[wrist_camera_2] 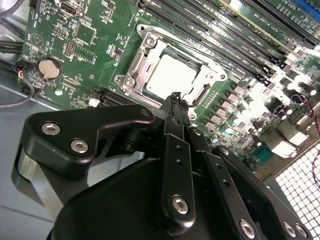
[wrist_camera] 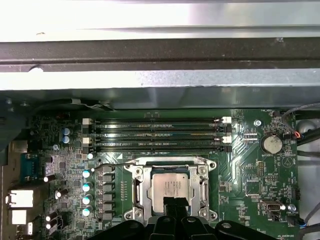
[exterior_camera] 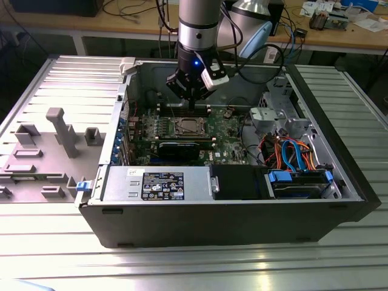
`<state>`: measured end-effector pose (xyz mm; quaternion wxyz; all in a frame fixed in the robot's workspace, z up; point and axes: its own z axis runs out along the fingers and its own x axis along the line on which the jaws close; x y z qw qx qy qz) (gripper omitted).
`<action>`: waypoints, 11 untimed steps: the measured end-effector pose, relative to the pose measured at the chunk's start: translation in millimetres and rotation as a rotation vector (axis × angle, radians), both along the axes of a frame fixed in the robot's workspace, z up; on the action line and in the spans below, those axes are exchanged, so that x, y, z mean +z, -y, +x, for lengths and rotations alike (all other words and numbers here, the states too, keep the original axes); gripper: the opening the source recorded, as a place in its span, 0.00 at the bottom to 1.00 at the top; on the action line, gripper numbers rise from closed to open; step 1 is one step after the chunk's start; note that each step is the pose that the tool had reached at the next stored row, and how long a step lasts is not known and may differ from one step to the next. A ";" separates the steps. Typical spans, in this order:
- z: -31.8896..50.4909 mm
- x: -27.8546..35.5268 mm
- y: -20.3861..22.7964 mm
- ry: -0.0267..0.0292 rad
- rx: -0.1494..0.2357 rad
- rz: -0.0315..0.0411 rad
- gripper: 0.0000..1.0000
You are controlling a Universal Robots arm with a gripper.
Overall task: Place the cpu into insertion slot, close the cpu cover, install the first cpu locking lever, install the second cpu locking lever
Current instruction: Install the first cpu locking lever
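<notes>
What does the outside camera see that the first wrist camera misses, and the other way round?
The exterior view takes in the whole open computer case, the grey power-supply box, the blue and orange cables and the arm above. The first wrist view, up close, makes out the round coin battery and the long memory slots. Both show the green board with the cpu under its cpu cover, and the end effector above it.

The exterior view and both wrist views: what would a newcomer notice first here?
First, the black claw hanging inside the open computer case, just above the motherboard. Below its fingertips, the silver cpu lies in its socket, framed by the cpu cover. The grey power-supply box sits along the case's near wall.
</notes>
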<state>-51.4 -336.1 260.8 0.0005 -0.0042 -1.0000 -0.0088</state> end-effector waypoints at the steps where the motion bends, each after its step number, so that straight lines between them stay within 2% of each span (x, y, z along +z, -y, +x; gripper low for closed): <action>1: 0.0 0.0 0.0 0.0000 0.001 0.0000 0.11; 11: 0.0 2.3 0.0 0.0000 0.001 -0.0001 0.11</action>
